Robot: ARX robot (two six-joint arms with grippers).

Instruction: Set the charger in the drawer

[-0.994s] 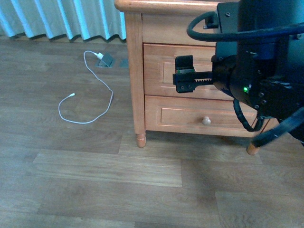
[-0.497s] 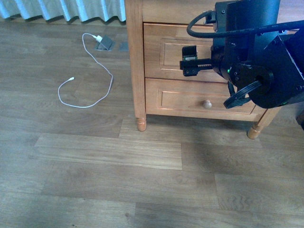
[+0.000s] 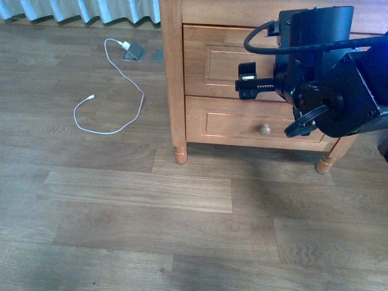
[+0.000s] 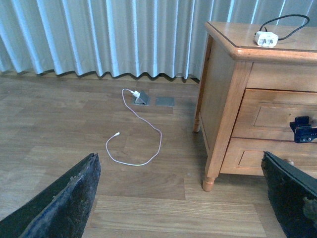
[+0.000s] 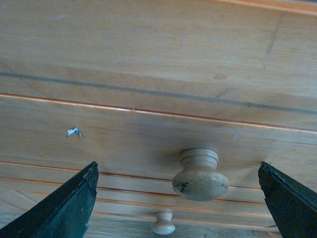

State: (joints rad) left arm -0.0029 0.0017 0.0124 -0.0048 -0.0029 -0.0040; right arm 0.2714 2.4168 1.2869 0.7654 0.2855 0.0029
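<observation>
The charger (image 4: 265,38), a white block with a black looping cable, lies on top of the nightstand, seen only in the left wrist view. The upper drawer (image 3: 212,60) is shut. My right gripper (image 3: 265,85) is open right in front of it. In the right wrist view the drawer's pale knob (image 5: 200,176) sits between the spread fingers (image 5: 64,208), untouched, and the gripper (image 5: 178,210) is empty. My left gripper (image 4: 181,208) is open and empty, held back over the floor, left of the nightstand.
A long white cable (image 3: 115,91) curls on the wood floor left of the nightstand, plugged in at a floor socket (image 3: 133,53). The lower drawer with its knob (image 3: 264,129) is shut. Curtains (image 4: 99,34) hang behind. The nightstand leg (image 3: 180,154) stands by open floor.
The front view has dipped, so the nightstand top is out of frame. My right arm has turned and its gripper has shifted slightly right along the upper drawer front.
</observation>
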